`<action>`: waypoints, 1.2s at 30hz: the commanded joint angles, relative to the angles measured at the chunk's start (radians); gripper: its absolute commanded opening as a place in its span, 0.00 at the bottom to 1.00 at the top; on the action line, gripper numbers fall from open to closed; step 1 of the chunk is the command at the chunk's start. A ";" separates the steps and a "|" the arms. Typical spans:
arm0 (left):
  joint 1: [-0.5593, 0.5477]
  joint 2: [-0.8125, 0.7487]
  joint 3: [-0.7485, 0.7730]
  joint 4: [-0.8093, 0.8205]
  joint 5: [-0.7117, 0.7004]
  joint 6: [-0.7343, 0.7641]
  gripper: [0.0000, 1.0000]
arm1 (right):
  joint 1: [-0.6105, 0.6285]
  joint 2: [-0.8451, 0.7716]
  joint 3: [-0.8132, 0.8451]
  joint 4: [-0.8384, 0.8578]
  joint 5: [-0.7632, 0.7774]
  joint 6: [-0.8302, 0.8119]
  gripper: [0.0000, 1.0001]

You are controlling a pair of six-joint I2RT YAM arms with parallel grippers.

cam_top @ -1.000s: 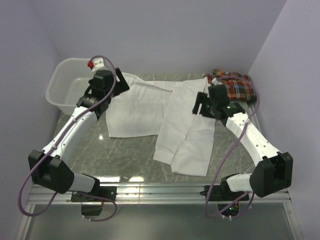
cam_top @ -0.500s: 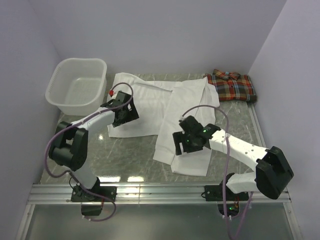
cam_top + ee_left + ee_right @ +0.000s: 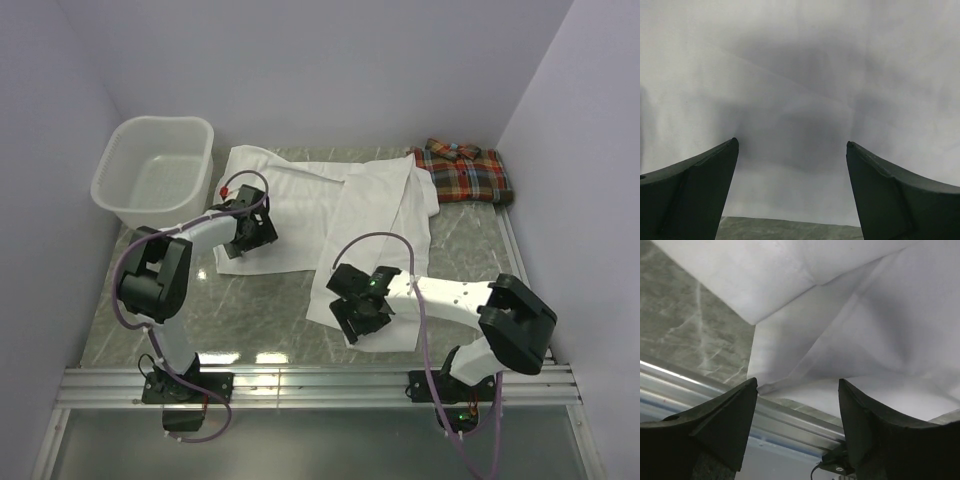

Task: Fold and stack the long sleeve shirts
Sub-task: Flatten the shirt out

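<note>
The white shirt (image 3: 300,205) lies spread on the table, its right part folded into a long panel running to the near edge. My left gripper (image 3: 246,240) is open, low over the shirt's near left hem; the left wrist view shows white cloth (image 3: 800,90) between its fingers (image 3: 695,185). My right gripper (image 3: 358,318) is open over the panel's near corner; the right wrist view shows that cloth corner (image 3: 805,360) between its fingers (image 3: 725,415). The red plaid shirt (image 3: 466,172) lies folded at the back right.
A white plastic laundry basket (image 3: 155,170) stands at the back left. A metal rail (image 3: 320,378) runs along the table's near edge, also in the right wrist view (image 3: 790,415). Walls close in on the left, back and right.
The right arm has drawn back from the far side of the table toward the near side. The left gripper came down to the shirt's near hem; the right went to the panel's near corner.
</note>
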 commanded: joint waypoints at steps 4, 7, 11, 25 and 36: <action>0.047 -0.038 -0.079 -0.014 0.016 -0.034 0.94 | 0.014 0.029 0.024 -0.051 0.093 -0.005 0.42; 0.073 -0.087 -0.151 -0.021 0.028 -0.046 0.94 | 0.028 0.013 0.038 -0.066 0.031 -0.036 0.22; 0.093 -0.187 -0.274 -0.026 0.054 -0.077 0.94 | 0.086 0.021 0.072 -0.114 -0.062 -0.069 0.06; 0.095 -0.529 -0.199 -0.124 0.048 -0.033 0.97 | -0.258 -0.117 0.355 -0.194 -0.064 -0.120 0.76; 0.093 -0.226 0.054 -0.006 0.093 0.019 0.97 | -0.677 0.084 0.267 0.273 -0.180 0.111 0.70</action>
